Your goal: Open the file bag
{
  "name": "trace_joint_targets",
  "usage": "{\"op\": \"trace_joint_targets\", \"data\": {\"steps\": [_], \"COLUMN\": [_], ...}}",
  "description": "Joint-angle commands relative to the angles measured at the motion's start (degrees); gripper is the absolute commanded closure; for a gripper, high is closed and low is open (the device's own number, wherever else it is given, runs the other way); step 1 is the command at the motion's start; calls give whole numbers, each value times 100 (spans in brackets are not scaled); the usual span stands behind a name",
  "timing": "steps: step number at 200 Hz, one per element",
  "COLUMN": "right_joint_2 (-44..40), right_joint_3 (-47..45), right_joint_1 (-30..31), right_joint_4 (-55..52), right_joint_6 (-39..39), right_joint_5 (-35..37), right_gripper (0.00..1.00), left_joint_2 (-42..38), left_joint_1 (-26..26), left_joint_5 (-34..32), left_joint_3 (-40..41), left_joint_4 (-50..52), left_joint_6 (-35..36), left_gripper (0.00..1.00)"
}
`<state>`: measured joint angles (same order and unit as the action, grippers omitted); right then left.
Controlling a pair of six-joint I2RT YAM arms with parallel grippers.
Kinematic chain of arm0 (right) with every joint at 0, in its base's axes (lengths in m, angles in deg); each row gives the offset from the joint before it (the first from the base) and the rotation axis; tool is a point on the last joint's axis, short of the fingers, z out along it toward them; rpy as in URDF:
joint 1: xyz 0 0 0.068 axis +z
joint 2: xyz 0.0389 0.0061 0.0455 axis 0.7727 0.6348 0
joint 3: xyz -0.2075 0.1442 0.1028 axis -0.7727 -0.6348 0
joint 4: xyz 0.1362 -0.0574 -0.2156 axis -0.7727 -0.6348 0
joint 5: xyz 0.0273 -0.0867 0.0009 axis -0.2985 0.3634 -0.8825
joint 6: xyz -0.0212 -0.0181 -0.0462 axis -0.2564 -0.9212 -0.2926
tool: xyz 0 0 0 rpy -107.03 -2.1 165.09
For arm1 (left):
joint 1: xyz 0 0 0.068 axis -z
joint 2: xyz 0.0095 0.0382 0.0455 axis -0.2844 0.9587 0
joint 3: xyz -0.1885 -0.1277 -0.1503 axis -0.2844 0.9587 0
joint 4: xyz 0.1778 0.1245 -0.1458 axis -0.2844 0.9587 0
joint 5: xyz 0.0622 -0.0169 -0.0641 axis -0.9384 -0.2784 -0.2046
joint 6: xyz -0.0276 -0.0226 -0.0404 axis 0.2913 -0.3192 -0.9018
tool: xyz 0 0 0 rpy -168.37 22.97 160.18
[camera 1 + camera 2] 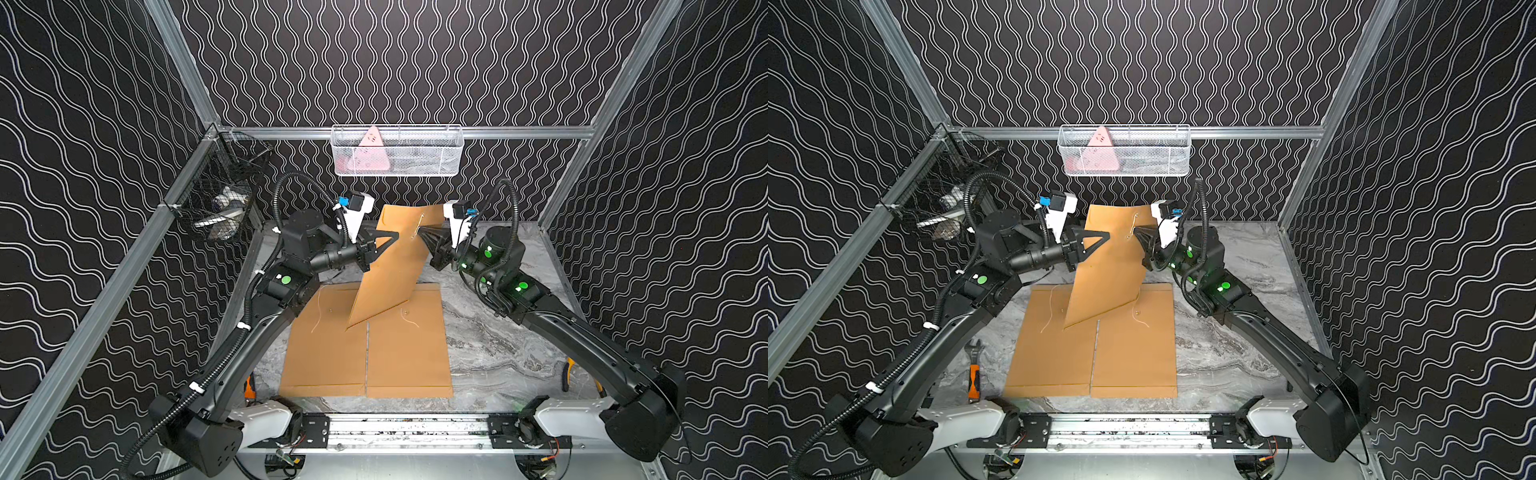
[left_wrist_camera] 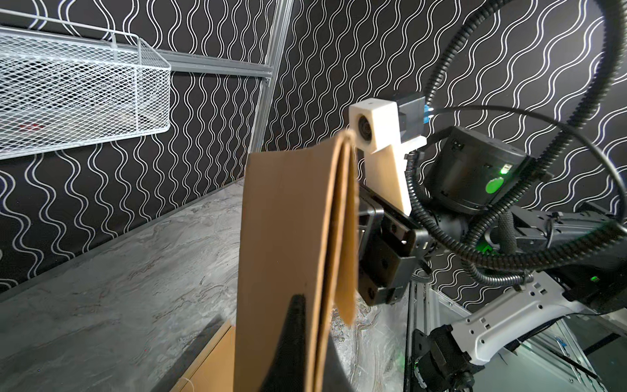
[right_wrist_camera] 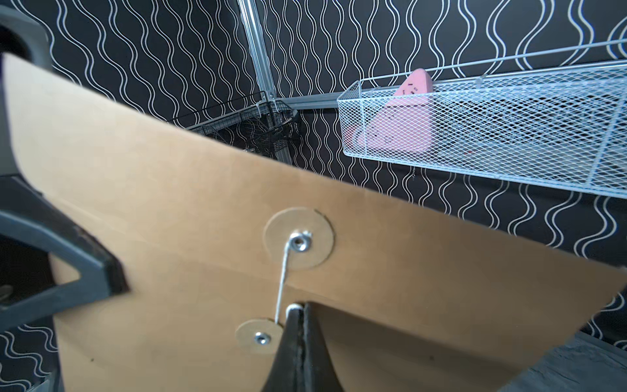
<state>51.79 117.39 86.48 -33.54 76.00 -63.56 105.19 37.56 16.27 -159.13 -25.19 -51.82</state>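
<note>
One black basket (image 1: 220, 199) hangs at 10 o'clock, its contents too tangled to name. One orange-handled wrench (image 1: 973, 374) lies on the counter (image 1: 498, 332) at 8 o'clock.

There are three file bags, all brown. Two lie flat side by side, edges touching, from the centre toward 6 o'clock: the left bag (image 1: 324, 353) and the right bag (image 1: 409, 353). The third, the raised bag (image 1: 395, 270), stands tilted over their far ends, toward 12 o'clock. Its lowest corner points down at the seam between them; I cannot tell whether it touches.

The left gripper (image 1: 392, 237) reaches in from 9 o'clock and is clenched on the raised bag's left edge. On that bag's face sit two round discs, the upper button (image 3: 298, 239) and the lower button (image 3: 259, 336). One white string (image 3: 283, 278) runs down from the upper one.

One white basket (image 1: 415, 160) hangs on the rail at 12 o'clock and holds one pink wedge (image 1: 370, 151).

The right gripper (image 1: 419, 230) comes in from 3 o'clock. It is clenched, pinching the string's end at its tip just beside the lower button.
</note>
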Motion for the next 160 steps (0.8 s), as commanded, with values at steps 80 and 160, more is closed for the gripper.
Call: {"op": "trace_joint_targets", "data": {"steps": [80,160], "right_joint_2": [21,27], "right_joint_3": [230,332], "right_joint_1": [19,107], "right_joint_4": [-27,-91], "right_joint_6": [56,84], "right_joint_5": [-532,-660], "right_gripper": [100,100], "left_joint_2": [61,49], "left_joint_1": [1,-5], "left_joint_5": [-136,-309], "left_joint_3": [169,358], "left_joint_4": [-384,-594], "left_joint_6": [-126,-250], "left_gripper": [100,100]}}
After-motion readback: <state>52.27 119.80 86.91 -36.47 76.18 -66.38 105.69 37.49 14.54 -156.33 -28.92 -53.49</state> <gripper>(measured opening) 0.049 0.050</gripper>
